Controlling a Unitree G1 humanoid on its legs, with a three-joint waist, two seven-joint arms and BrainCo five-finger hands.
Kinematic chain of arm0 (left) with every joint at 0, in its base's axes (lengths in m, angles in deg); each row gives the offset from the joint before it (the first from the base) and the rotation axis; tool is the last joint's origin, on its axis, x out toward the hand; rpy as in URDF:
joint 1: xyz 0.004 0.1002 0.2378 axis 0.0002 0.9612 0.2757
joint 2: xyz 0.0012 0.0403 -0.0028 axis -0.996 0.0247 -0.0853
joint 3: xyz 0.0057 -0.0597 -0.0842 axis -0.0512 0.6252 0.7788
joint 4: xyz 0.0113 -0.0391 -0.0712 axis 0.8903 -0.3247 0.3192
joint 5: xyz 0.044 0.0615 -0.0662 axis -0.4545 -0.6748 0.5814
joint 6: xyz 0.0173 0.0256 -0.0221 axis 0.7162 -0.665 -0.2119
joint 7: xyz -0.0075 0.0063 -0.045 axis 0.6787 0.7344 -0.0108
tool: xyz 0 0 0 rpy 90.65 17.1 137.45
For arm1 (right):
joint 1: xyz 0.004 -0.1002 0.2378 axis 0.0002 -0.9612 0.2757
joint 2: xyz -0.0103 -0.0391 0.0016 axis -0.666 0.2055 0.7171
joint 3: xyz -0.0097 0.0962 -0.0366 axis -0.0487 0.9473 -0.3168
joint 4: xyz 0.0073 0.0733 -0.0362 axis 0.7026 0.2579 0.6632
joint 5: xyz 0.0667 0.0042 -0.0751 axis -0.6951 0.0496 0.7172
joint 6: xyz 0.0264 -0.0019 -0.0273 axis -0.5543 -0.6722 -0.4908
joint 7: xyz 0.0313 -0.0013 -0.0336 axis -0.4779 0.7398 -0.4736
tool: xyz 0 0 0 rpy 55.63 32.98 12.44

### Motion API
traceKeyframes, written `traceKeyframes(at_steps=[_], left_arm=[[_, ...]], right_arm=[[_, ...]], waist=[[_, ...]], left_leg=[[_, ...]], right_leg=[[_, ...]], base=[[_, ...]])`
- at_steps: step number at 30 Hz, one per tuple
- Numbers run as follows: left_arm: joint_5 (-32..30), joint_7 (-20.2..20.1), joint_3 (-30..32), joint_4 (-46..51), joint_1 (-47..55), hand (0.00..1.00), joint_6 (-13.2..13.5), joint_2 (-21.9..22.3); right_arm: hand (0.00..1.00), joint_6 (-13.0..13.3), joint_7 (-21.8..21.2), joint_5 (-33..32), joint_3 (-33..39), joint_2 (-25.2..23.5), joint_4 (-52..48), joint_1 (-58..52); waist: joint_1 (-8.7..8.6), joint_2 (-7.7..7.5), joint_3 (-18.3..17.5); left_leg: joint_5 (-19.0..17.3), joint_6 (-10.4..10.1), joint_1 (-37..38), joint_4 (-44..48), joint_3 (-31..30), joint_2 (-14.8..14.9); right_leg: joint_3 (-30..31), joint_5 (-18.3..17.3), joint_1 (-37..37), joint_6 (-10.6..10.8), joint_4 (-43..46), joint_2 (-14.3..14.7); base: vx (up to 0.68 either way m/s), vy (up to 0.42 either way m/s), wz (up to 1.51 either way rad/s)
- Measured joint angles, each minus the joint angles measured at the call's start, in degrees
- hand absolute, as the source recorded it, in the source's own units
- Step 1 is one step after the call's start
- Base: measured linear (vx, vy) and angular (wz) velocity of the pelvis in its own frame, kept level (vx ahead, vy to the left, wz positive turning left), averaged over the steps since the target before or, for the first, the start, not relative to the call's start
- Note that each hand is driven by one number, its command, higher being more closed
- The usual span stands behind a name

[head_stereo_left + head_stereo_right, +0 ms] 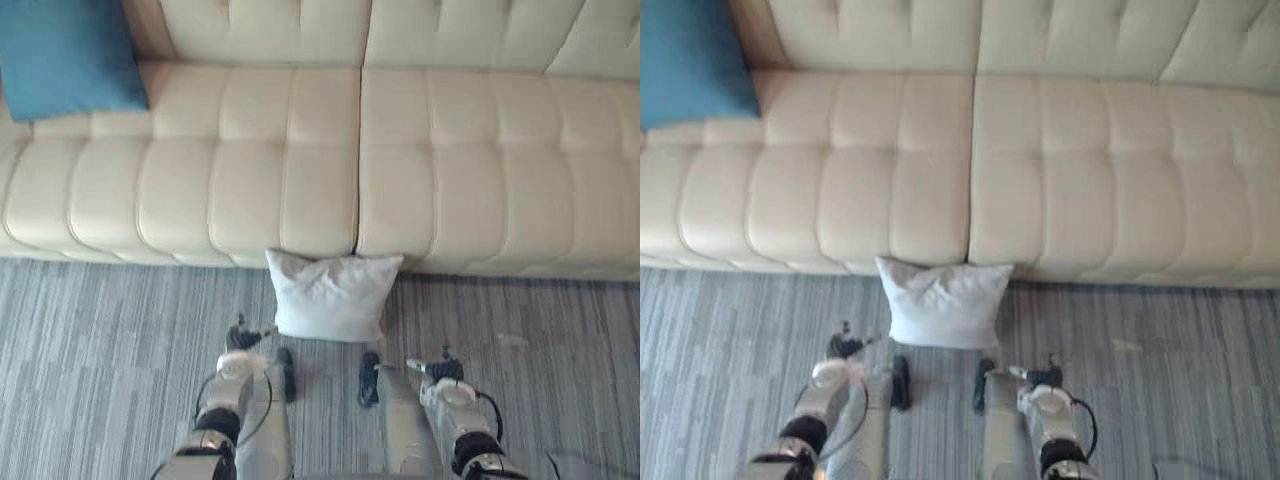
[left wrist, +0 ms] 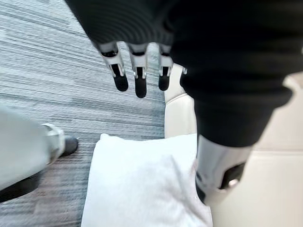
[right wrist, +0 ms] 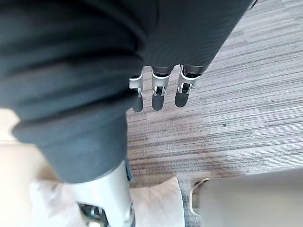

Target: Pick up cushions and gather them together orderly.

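White cushion: on the grey striped carpet, propped against the front of the cream tufted sofa, just below the seam between its two seat pads; neither hand holds it.
Blue cushion: on the sofa seat at the robot's far left, leaning on the backrest; well apart from the white one.
Left hand: fingers straight and side by side, thumb set apart; it hangs near the white cushion (contact cannot be told) and grips nothing.
Right hand: fingers straight, relaxed, over bare carpet; it holds nothing.
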Motion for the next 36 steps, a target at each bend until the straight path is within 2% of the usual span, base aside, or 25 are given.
traceKeyframes(at_steps=[3, 4, 7, 13, 18, 20, 21, 25, 28, 32, 36], left_arm=[[2.1, 1.0, -0.4, 1.7, -6.5, 0.00, 0.1, -1.8], [2.9, 1.1, -0.9, 2.1, -9.0, 0.00, 0.2, -2.5], [4.3, 1.6, -2.5, 2.1, -16.2, 0.00, 0.7, -4.2], [5.1, 2.6, -4.7, 2.3, -27.3, 0.00, 1.3, -6.5], [4.9, 4.0, -5.3, 3.8, -33.8, 0.00, 1.3, -6.4], [4.9, 5.9, -5.8, 4.7, -35.4, 0.00, 1.3, -6.2], [5.0, 6.7, -5.9, 4.8, -36.3, 1.00, 1.3, -6.0], [5.0, 10.6, -6.1, 6.3, -37.0, 1.00, 1.3, -4.7], [5.2, 12.4, -5.6, 7.6, -36.9, 1.00, 1.3, -4.8], [5.9, 13.5, -5.3, 9.6, -36.7, 1.00, 1.3, -4.7], [6.2, 13.7, -6.9, 14.5, -33.4, 1.00, 1.3, -4.1]], right_arm=[[0.00, 0.0, 1.6, -1.2, 2.4, 0.0, -2.3, 6.0], [0.00, 0.0, 2.1, -1.5, 3.1, 0.4, -2.6, 8.6], [0.00, 0.3, 3.3, -3.5, 3.1, 2.6, -3.4, 17.2], [0.00, 1.2, 4.5, -4.6, -1.2, 5.9, -4.6, 30.3], [0.00, 1.2, 6.6, -4.6, -5.3, 5.6, -4.9, 37.7], [0.00, 1.3, 7.1, -4.6, -7.0, 5.2, -4.9, 39.7], [1.00, 1.5, 7.8, -5.1, -7.8, 4.8, -5.1, 40.6], [1.00, 1.5, 10.1, -5.8, -8.3, 2.8, -6.2, 42.2], [1.00, 1.6, 10.8, -5.8, -8.4, 3.4, -6.3, 42.1], [1.00, 2.1, 11.2, -5.8, -8.8, 3.6, -7.0, 41.2], [1.00, 2.8, 11.4, -5.8, -10.4, 3.3, -14.0, 35.7]], waist=[[0.00, -0.09, 1.2], [-0.07, 0.01, 1.6], [-0.07, 0.03, 3.1], [-0.05, -0.07, 6.6], [-0.01, -0.16, 8.9], [0.07, -0.15, 8.9], [0.11, -0.14, 8.9], [0.07, -0.15, 8.9], [0.07, -0.14, 8.9], [-0.04, -0.14, 8.9], [-0.24, -0.14, 8.9]], left_leg=[[0.6, 0.3, -8.5, 2.8, -1.0, 0.2], [0.9, 0.2, -11.6, 3.8, -1.5, 0.3], [1.3, -0.3, -18.7, 7.1, -2.1, 0.8], [1.2, -0.3, -27.2, 10.5, -2.7, 1.1], [1.1, -0.2, -32.7, 12.3, -2.5, 1.7], [1.1, -0.2, -34.9, 12.9, -2.5, 1.8], [1.2, -0.2, -35.8, 13.1, -2.6, 1.9], [1.2, -0.3, -37.0, 13.5, -3.1, 2.0], [1.3, -0.4, -37.0, 13.3, -3.3, 2.0], [1.7, -0.7, -36.9, 12.8, -3.2, 1.9], [2.3, -1.1, -34.9, 11.6, -3.2, 1.9]], right_leg=[[-0.8, 0.3, -8.2, -0.4, 2.9, -0.2], [-1.0, 0.7, -11.0, -1.0, 4.1, -0.3], [-1.1, 0.5, -18.0, -1.1, 7.8, -0.7], [-1.0, -0.1, -26.6, -0.7, 11.5, -0.8], [-0.6, -0.2, -32.5, -0.5, 13.7, -0.8], [-0.6, -0.3, -34.8, -0.6, 14.4, -0.8], [-0.6, -0.3, -35.7, -0.6, 14.8, -0.8], [-1.2, -0.3, -36.8, -0.6, 15.6, -0.7], [-1.4, -0.3, -36.8, -0.6, 15.6, -0.8], [-1.5, -0.2, -36.8, -0.8, 15.1, -0.8], [-1.8, 0.2, -35.0, -1.4, 14.1, -0.7]], base=[[-0.07, -0.023, 0.09], [-0.02, -0.019, 0.10], [0.00, -0.013, 0.11], [-0.03, -0.007, 0.01], [-0.05, 0.006, -0.04], [-0.04, 0.013, -0.02], [0.00, 0.000, 0.00], [0.00, 0.003, 0.01], [0.01, 0.012, 0.03], [0.00, 0.018, 0.01], [0.00, 0.017, 0.02]])
